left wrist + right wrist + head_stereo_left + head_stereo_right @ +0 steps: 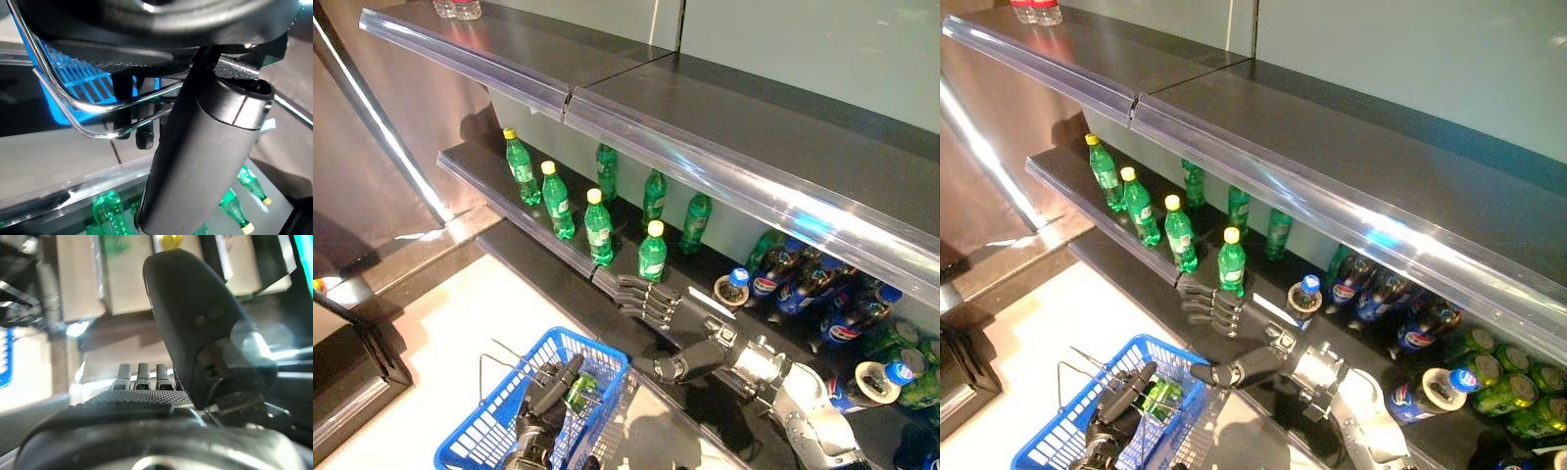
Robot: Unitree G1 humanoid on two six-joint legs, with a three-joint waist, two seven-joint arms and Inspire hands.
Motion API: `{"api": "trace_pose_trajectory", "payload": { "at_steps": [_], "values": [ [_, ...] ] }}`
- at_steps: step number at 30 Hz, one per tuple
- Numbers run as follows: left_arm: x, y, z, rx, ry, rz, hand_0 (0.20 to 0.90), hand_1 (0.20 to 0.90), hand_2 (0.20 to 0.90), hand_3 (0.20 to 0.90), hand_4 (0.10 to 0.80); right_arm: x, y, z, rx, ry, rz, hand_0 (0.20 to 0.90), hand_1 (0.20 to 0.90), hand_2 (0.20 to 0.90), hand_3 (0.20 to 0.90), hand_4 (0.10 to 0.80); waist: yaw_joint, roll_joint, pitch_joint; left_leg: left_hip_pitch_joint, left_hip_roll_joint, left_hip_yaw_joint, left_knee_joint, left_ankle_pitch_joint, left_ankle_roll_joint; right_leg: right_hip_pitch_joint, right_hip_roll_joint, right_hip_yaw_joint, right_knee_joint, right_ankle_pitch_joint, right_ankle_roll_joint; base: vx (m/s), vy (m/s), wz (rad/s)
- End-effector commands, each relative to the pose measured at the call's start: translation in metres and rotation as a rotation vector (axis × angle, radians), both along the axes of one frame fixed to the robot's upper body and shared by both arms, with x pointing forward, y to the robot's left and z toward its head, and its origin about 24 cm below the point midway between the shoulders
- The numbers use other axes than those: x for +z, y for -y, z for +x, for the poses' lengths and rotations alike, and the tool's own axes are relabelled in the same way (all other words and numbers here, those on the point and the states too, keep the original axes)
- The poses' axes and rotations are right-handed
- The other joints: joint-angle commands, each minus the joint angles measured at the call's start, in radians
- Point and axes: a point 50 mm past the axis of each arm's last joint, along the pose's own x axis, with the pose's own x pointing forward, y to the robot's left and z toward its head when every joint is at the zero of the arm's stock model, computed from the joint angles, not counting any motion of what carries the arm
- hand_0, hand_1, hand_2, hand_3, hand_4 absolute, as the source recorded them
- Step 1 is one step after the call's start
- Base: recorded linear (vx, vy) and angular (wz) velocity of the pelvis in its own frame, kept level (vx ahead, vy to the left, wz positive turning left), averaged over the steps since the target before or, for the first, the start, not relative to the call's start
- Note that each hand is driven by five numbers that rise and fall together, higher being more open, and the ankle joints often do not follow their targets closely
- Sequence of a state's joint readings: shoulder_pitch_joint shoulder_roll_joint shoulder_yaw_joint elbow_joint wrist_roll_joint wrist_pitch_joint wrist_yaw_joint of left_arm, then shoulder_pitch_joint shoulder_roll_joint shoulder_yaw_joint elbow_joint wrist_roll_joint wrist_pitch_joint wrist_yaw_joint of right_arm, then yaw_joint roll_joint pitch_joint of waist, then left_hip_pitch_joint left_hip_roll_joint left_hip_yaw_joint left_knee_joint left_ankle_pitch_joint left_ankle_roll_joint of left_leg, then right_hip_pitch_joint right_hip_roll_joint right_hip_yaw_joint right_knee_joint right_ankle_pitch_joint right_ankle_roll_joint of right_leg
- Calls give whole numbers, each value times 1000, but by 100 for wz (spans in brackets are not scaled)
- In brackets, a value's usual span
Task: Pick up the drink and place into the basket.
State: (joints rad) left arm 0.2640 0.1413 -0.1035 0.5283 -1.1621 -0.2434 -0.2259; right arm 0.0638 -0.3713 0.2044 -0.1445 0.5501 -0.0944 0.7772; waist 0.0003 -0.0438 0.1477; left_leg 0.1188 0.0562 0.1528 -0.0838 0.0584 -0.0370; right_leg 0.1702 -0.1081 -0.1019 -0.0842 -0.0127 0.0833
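Observation:
Green bottles with yellow caps stand along the middle shelf; the front one (652, 252) is closest to my right hand (651, 302). That hand is open, its fingers straight and level just below and in front of this bottle, at the shelf edge, holding nothing. In the right wrist view its thumb (195, 323) stands clear of the straight fingers (142, 374). My left hand (548, 392) is shut on the wire handles (98, 105) of the blue basket (499, 426), which hangs low at the left. A green drink (579, 390) lies in the basket.
Cola bottles (803, 279) and green cans (901, 343) lie on the middle shelf at the right. The upper shelf's clear front rail (705, 147) overhangs the bottles. Clear bottles (458, 8) stand on the top shelf. Pale floor (440, 333) lies left of the basket.

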Motion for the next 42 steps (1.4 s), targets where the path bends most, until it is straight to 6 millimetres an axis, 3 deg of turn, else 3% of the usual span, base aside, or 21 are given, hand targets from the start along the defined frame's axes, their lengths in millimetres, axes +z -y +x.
{"api": "trace_pose_trajectory", "payload": {
  "at_steps": [1,16,21,27,32,37,42],
  "values": [
    [88,-7,78,-89,537,155,300,300,300,200,100,56,-1,5,-47,272,247,900,900,900,900,800,23,-5,-96,-12,90,-48,55,-26,-60,-69,-128,-38,36,114,67,0,0,0],
    [92,-10,79,-47,527,168,300,300,300,200,100,77,22,5,-355,429,411,900,900,900,900,800,4,5,-99,-11,92,-32,58,-29,-54,-77,-127,-23,36,115,64,1,2,-3],
    [94,-12,80,-30,525,170,300,300,300,200,100,89,29,1,-488,553,348,900,900,900,900,800,-2,9,-98,-10,89,-28,57,-30,-51,-79,-125,-17,36,115,63,0,3,-2],
    [93,-13,79,-23,521,170,300,300,300,200,100,96,36,1,-562,582,347,900,900,900,900,800,-5,9,-97,-7,89,-25,56,-32,-50,-79,-124,-15,36,114,63,0,0,0],
    [92,-13,79,-19,513,169,300,300,300,200,100,97,41,-1,-670,603,368,900,900,900,900,800,-7,11,-97,-8,90,-23,55,-31,-49,-81,-126,-14,36,116,64,0,0,0],
    [91,-14,78,-5,509,170,300,300,300,200,100,96,50,-3,-922,660,304,900,900,900,900,800,-14,12,-95,-4,91,-18,53,-31,-49,-85,-127,-10,39,118,68,0,0,0],
    [92,-15,76,8,509,169,300,300,300,200,100,95,54,-4,-994,667,256,900,900,900,900,800,-19,13,-92,-3,89,-15,49,-32,-46,-89,-128,-7,38,121,70,0,0,0]
  ]
}}
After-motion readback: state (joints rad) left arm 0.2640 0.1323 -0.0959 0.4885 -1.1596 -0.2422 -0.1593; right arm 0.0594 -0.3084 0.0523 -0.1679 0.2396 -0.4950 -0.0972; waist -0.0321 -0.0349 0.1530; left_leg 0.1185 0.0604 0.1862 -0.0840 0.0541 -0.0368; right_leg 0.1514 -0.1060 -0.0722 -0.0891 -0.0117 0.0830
